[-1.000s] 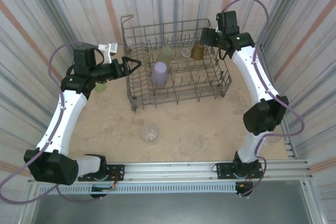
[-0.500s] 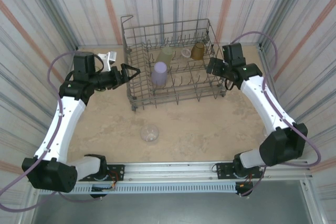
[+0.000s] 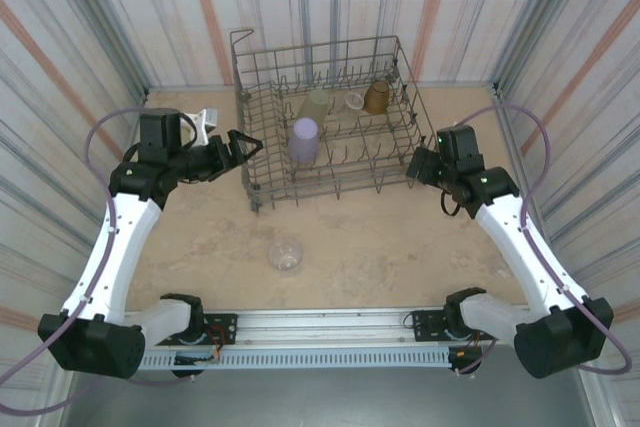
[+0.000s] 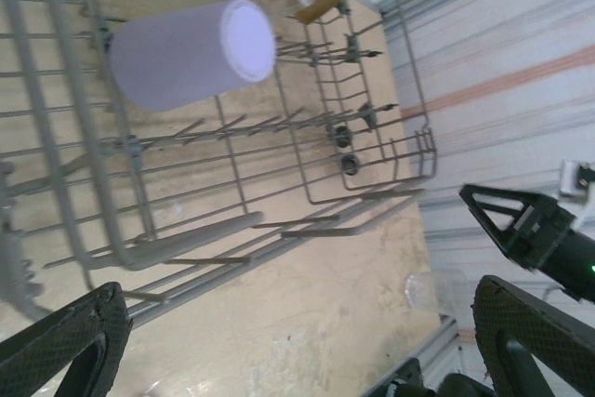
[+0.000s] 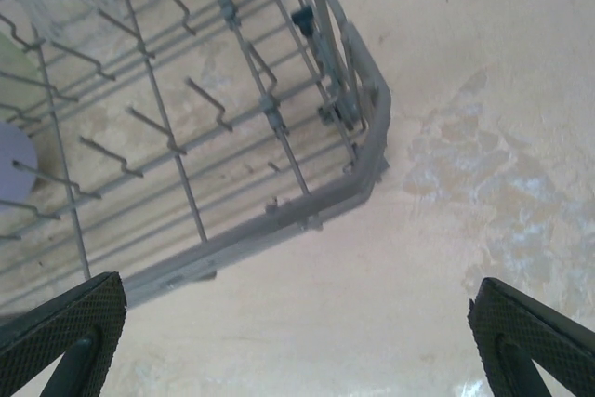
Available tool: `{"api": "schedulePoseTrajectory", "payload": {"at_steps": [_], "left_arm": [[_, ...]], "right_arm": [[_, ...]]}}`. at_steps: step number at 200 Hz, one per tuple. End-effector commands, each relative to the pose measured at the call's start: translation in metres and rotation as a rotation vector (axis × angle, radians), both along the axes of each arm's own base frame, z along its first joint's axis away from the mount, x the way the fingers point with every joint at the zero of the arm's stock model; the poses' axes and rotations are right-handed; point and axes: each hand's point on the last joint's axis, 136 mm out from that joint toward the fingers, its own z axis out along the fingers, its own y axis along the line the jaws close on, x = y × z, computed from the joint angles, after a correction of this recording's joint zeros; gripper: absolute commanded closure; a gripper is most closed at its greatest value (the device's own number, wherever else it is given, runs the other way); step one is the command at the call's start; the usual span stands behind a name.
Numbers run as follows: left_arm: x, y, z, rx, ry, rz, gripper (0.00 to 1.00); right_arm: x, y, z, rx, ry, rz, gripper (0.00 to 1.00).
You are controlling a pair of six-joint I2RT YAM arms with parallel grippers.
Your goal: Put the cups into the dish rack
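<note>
Grey wire dish rack (image 3: 340,185): stands on the table (image 3: 390,237) toward 12 o'clock in the top view, with tall grid sides and rows of upright tines inside.
Lavender cup (image 3: 303,140): in the rack, in its 8 o'clock part, standing among the tines with a flat pale end facing up.
Pale yellow-green cup (image 3: 317,104): in the rack's far row, at about 12 o'clock from the lavender cup.
Clear cup (image 3: 354,101): in the same far row, between the pale yellow-green cup and the amber-brown cup.
Amber-brown cup (image 3: 377,97): in the far row, toward the rack's 1 o'clock corner.
Second clear cup (image 3: 286,254): out on the bare table at 6 o'clock from the rack, well apart from it and from both hands.
Faint see-through cup (image 4: 429,290): on the table in the left wrist view, too blurred to tell which cup it is.
Left hand (image 3: 250,144): spread wide and holding nothing, just beside the rack's 9 o'clock side, pointing toward 3 o'clock.
Left arm (image 3: 115,237): rises from its base at 7 o'clock and bends inward toward the rack.
Right hand (image 3: 413,164): spread wide and holding nothing, just beside the rack's 4 o'clock corner. In its wrist view that corner lies between the two far-apart fingers (image 5: 65,327).
Right arm (image 3: 520,237): runs from the 5 o'clock side up toward the rack.
</note>
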Motion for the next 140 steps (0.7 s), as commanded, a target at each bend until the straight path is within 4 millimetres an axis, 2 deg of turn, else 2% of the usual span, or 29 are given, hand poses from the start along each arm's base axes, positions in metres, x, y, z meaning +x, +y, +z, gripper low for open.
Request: {"api": "schedulePoseTrajectory", "payload": {"at_steps": [1, 11, 32, 80, 109, 140], "left_arm": [[0.003, 0.025, -0.003, 0.151, 0.007, 0.093, 0.01], [0.009, 0.035, -0.003, 0.193, 0.014, 0.128, 0.01], [0.025, 0.058, -0.007, 0.285, 0.04, 0.208, 0.01], [0.076, 0.113, -0.02, 0.504, 0.08, 0.392, 0.01], [0.107, 0.141, -0.041, 0.592, 0.139, 0.458, 0.02], [0.136, 0.16, -0.066, 0.552, 0.17, 0.517, 0.1]], "right_arm": [[-0.019, -0.004, -0.005, 0.014, 0.007, -0.025, 0.01], [-0.022, -0.006, -0.01, 0.01, 0.016, -0.026, 0.01], [-0.032, -0.01, -0.004, 0.01, -0.02, -0.028, 0.01], [-0.037, -0.013, 0.0, -0.002, -0.037, -0.012, 0.01], [-0.041, -0.013, 0.0, 0.003, -0.046, -0.004, 0.01], [-0.046, -0.017, 0.002, 0.004, -0.065, -0.012, 0.01]]}}
